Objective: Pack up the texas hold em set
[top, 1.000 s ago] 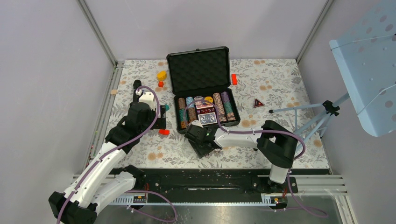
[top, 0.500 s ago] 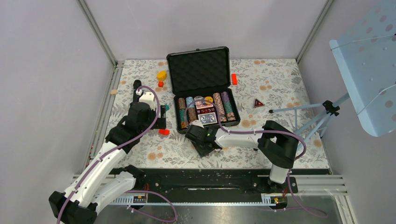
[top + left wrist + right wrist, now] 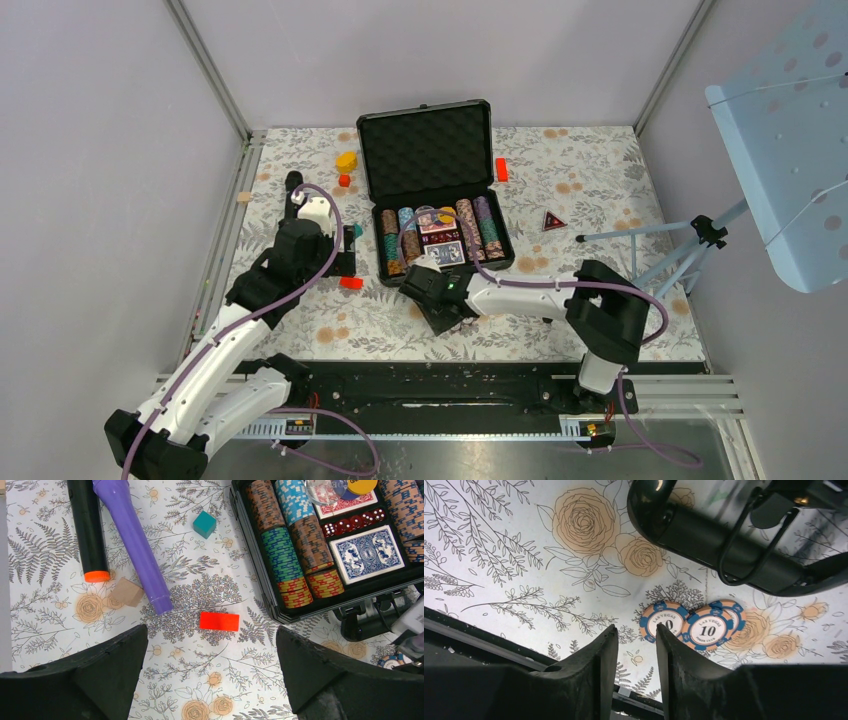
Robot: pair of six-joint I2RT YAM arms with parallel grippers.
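The black case (image 3: 447, 272) lies open at mid-table, its foam lid (image 3: 425, 150) laid back. Rows of striped chips (image 3: 282, 555), a blue card deck (image 3: 367, 555) and red dice (image 3: 352, 524) sit in it. Three blue-and-orange loose chips (image 3: 708, 629) lie overlapping on the floral mat below the case handle (image 3: 744, 555). My right gripper (image 3: 636, 627) hovers just short of them, its jaws narrowly apart with nothing between; its right fingertip (image 3: 661, 632) overlaps the nearest chip (image 3: 666, 622). Left of the case, my left gripper (image 3: 211, 635) stands wide open and empty.
A red block (image 3: 219, 621) lies just ahead of the left fingers. A purple and a black cylinder (image 3: 132, 540), a teal block (image 3: 204, 524) and a tan block (image 3: 127, 591) lie beyond. A yellow block (image 3: 346, 160), another red block (image 3: 501, 169), a triangle (image 3: 553, 221) and an ironing board stand around the case.
The right gripper's jaws have drawn closer together and its arm has shifted slightly right near the case front. The left arm has not moved.
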